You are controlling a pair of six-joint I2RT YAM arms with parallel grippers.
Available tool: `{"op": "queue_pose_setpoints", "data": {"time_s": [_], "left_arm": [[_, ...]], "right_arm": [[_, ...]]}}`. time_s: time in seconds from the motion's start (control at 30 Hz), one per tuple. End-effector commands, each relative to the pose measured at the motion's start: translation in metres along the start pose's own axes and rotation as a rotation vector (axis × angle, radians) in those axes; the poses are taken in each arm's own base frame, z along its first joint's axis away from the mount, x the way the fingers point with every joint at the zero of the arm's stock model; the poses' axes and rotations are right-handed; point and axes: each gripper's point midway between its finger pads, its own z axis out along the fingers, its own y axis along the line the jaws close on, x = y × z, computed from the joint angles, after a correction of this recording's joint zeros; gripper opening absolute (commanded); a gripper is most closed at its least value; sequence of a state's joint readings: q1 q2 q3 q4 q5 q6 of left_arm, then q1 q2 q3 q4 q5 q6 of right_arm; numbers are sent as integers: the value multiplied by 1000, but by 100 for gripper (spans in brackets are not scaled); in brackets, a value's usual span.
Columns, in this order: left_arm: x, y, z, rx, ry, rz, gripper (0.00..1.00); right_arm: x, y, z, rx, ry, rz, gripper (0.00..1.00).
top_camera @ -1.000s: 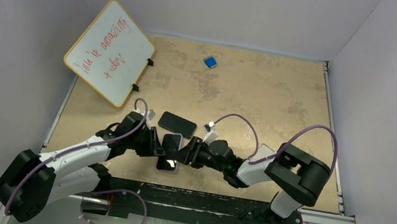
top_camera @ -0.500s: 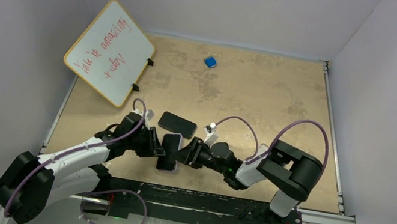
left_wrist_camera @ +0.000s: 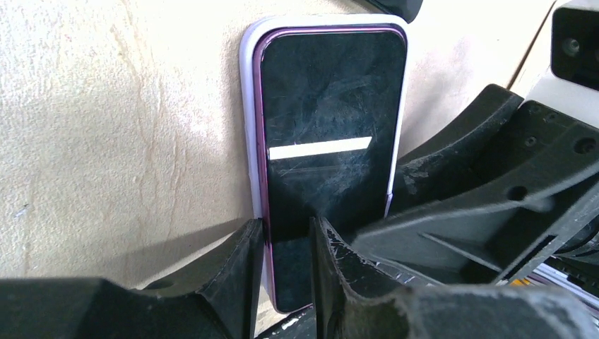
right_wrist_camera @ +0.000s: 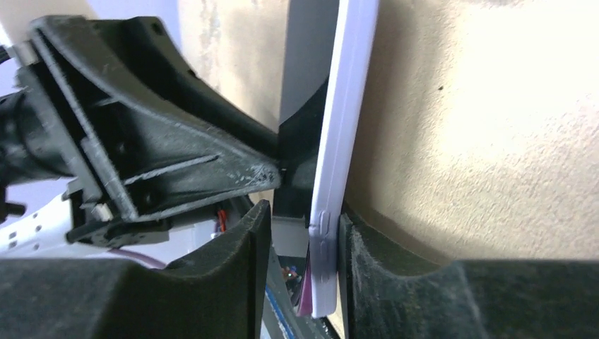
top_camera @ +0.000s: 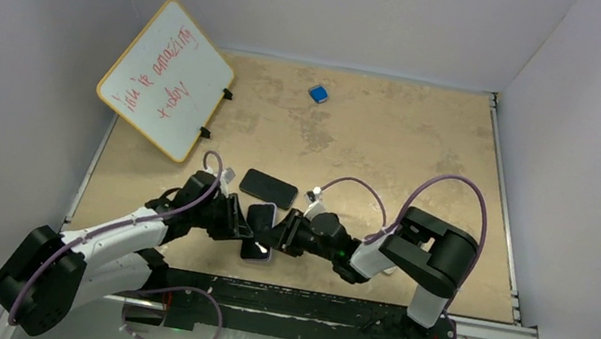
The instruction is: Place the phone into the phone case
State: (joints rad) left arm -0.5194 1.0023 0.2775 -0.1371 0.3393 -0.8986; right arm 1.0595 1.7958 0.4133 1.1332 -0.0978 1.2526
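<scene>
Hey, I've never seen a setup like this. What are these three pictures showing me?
Two robot arms are bolted to a tan table. The wide picture looks down from above; the other two come from a camera on each wrist. The left hand and right hand meet at a phone sitting in a pale phone case, whose edge the right hand's fingers straddle. How firmly either grips isn't clear. Elsewhere: a dark flat slab, a small blue object, and a whiteboard with red writing.
</scene>
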Motion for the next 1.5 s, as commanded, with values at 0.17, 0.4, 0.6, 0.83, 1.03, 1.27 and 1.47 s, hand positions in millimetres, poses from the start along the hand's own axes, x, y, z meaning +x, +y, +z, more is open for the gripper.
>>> {"op": "queue_pose_setpoints", "data": {"time_s": [0.17, 0.4, 0.6, 0.83, 1.03, 1.27, 1.47], "left_arm": [[9, -30, -6, 137, 58, 39, 27], [-19, -54, -47, 86, -30, 217, 63], [-30, -111, -103, 267, -126, 345, 74], [-33, -156, -146, 466, -221, 455, 80], [-12, -184, -158, 738, -176, 460, 80], [-14, -191, -164, 790, -210, 453, 73], [-17, -191, -162, 820, -228, 391, 28]], "right_arm": [[-5, 20, 11, 30, 21, -27, 18], [-19, 58, -17, -99, 6, -84, 0], [-39, 95, -61, -226, -8, -176, 0], [-37, 150, -118, -441, -7, -340, 0], [-23, 183, -146, -603, 57, -381, 0], [-16, 194, -156, -693, 83, -371, 0], [-14, 195, -159, -717, 88, -362, 0]]}}
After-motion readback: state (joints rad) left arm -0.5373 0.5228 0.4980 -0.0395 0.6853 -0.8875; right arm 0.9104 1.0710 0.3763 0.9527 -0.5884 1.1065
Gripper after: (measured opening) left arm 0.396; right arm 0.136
